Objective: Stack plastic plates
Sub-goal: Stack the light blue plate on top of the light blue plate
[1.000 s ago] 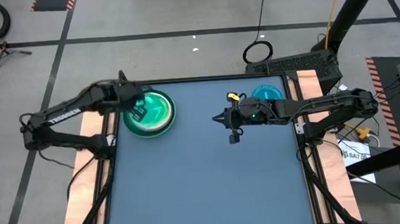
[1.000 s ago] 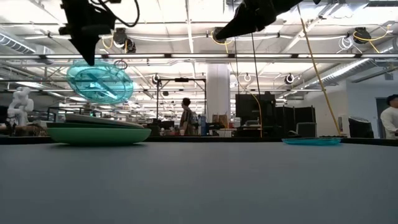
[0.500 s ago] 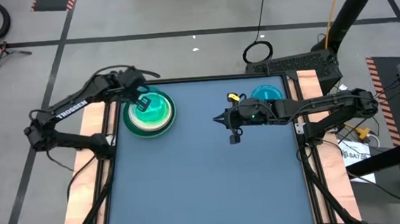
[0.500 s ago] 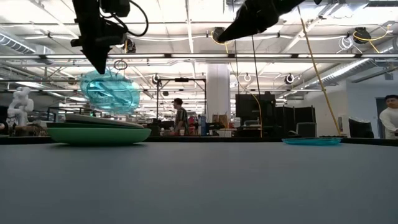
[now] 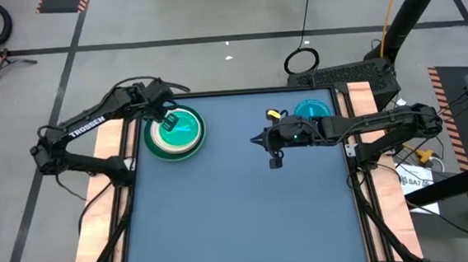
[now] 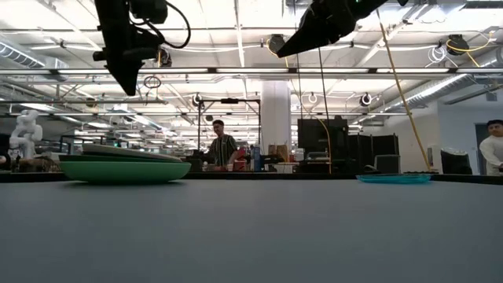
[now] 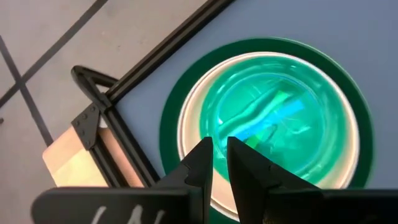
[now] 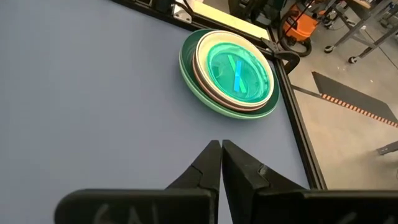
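High view, left gripper [image 5: 167, 117]: hangs over the back-left edge of the plate stack, above it, not touching.
Left gripper fingers [image 7: 200, 167]: nearly together, a thin gap between the tips, nothing held.
Stack, top: small translucent cyan round plastic plate [image 7: 268, 119] lies in the middle of the pile, directly under the left gripper.
Stack, middle: white round plastic plate [image 7: 191, 124] shows as a pale ring around the cyan one.
Stack, bottom: large green round plastic plate [image 5: 158, 151] carries the rest; in the low view the pile [image 6: 124, 166] sits flat on the table with a light-green dish lowest and a dark rim above it.
Stack, place: back-left part of the blue-grey table [image 5: 240, 213], near its left edge.
Right gripper [image 5: 272, 158]: raised over the table's back-centre, well apart from the stack; fingers [image 8: 209, 163] pressed almost together, empty.
Loose plate: second translucent cyan round plastic plate [image 5: 313, 109] lies alone at the table's back-right, just behind the right arm.
Room: person [image 6: 221, 147] stands far behind the table.
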Motion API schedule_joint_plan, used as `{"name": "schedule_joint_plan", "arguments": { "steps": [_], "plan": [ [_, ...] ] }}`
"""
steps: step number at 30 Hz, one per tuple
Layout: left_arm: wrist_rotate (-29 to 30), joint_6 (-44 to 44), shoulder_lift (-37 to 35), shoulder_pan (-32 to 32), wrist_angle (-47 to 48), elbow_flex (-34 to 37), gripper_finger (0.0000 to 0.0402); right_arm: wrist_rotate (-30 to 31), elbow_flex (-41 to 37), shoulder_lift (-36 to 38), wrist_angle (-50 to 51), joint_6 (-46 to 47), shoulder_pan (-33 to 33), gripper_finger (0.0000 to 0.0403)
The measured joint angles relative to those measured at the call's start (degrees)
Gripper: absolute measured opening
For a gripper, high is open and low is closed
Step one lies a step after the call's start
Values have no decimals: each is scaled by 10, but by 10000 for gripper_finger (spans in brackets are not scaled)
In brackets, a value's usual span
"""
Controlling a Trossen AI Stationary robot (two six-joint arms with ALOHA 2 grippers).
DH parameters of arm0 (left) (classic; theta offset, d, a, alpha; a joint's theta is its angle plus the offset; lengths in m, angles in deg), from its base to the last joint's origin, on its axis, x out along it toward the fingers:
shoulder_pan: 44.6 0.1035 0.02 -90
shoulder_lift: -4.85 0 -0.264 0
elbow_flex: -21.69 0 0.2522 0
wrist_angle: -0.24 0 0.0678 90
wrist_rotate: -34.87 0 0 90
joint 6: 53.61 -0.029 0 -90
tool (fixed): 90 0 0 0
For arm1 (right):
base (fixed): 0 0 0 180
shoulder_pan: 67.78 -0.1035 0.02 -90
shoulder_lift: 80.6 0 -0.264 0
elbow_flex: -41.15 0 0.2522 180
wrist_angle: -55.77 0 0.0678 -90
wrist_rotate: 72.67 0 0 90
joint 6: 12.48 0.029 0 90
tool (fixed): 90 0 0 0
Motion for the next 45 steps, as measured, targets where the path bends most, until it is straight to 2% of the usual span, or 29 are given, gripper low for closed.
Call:
{"name": "schedule_joint_plan", "arguments": {
  "steps": [7,15,22,26,32,37,41,45],
  "plan": [
    [0,-21,0,-48,-10,0,56,0,0,0,16,19,0,8],
    [10,-18,-20,-129,-29,0,56,2,0,0,68,76,0,8],
    [18,-17,-56,-217,-56,5,56,62,0,0,122,190,0,8],
    [18,-19,-96,-274,-112,55,56,77,0,0,185,290,0,8],
    [20,7,-173,-346,-200,172,56,79,0,0,263,407,0,8],
    [62,32,-239,-383,-247,259,56,119,0,0,303,489,10,8],
    [100,35,-286,-400,-294,304,56,121,0,0,350,566,58,3],
    [111,3,-313,-403,-345,316,56,120,0,-7,393,570,135,2]
  ]
}}
